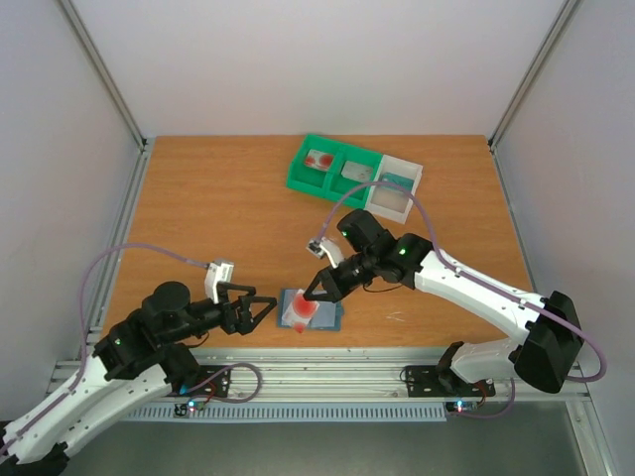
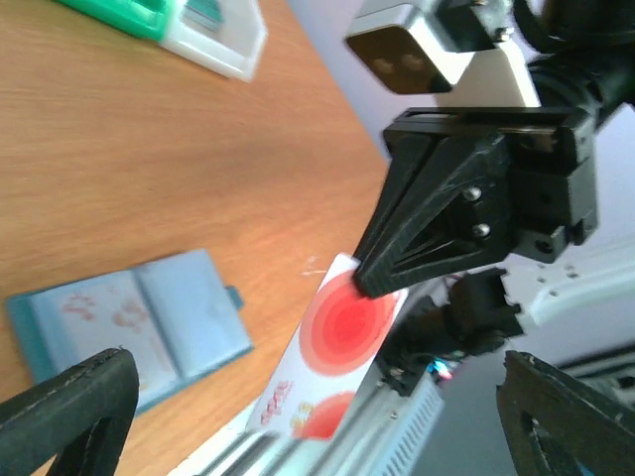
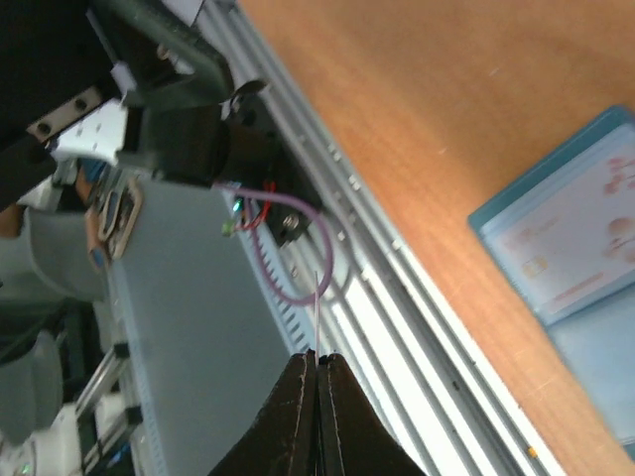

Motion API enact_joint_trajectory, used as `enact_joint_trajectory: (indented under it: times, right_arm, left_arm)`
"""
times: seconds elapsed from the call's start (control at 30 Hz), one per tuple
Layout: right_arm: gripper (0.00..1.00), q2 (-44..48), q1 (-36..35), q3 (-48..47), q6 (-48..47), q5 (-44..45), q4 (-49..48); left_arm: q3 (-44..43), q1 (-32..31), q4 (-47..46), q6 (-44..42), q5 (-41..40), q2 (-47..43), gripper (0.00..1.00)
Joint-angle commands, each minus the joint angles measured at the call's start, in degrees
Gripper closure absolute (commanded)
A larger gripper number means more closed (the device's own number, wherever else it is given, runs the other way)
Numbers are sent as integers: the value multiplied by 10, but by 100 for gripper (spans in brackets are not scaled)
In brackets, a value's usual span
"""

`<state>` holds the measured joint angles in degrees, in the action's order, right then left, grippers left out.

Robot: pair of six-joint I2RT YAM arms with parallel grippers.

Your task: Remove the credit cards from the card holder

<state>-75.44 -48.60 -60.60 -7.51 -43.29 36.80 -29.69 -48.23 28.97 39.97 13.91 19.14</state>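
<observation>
The blue-grey card holder [image 1: 325,315] lies open on the table near the front edge; it also shows in the left wrist view [image 2: 149,317] and the right wrist view [image 3: 585,258]. A card with red marks shows in its pocket [image 3: 595,223]. My right gripper [image 1: 316,295] is shut on a white card with red circles [image 1: 302,312] and holds it tilted high above the holder. The left wrist view shows this card [image 2: 342,342] pinched at its top corner, and the right wrist view shows it edge-on [image 3: 316,307]. My left gripper [image 1: 266,309] is open and empty, just left of the holder.
A green tray [image 1: 298,178] with an attached white compartment [image 1: 419,171] stands at the back centre. It holds a white-red card [image 1: 319,159], a grey card [image 1: 355,171] and a teal-edged card [image 1: 397,182]. The metal rail [image 1: 337,375] runs along the table's front.
</observation>
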Motion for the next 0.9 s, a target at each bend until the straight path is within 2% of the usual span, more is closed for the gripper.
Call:
enact_joint_trajectory:
  times: [0.0, 0.17, 0.43, 0.87]
  right_arm:
    - [99, 11, 3, 0, 71, 112, -62]
    - [99, 14, 30, 4, 125, 174, -98]
    - [99, 1, 90, 23, 195, 238, -180]
    - [99, -140, 174, -54, 258, 308, -287]
  left_arm:
    - [-19, 1, 83, -13, -101, -34, 1]
    - [-9, 1, 97, -10, -127, -53, 1]
    - [19, 0, 71, 5, -165, -32, 1]
    - [73, 1, -35, -8, -170, 62, 1]
